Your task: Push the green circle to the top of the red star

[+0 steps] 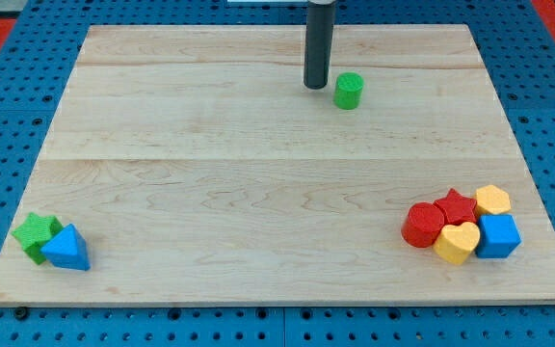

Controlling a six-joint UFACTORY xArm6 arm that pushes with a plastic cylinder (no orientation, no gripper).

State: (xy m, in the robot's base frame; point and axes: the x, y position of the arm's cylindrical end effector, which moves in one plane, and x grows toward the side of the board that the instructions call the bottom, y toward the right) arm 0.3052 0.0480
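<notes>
Green circle [348, 91] just right of my tip [315, 87], rod's upper end cut off, red star [457, 205] partly hidden among blocks, no pincer visible.

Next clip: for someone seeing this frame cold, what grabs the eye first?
First, the dark rod coming down from the view's top, my tip just left of the small green circle block on the pale wooden board. Next, the tight cluster at the lower right: red star block, red round block, two yellow blocks and a blue one. A green star and blue triangle sit at the lower left.
</notes>
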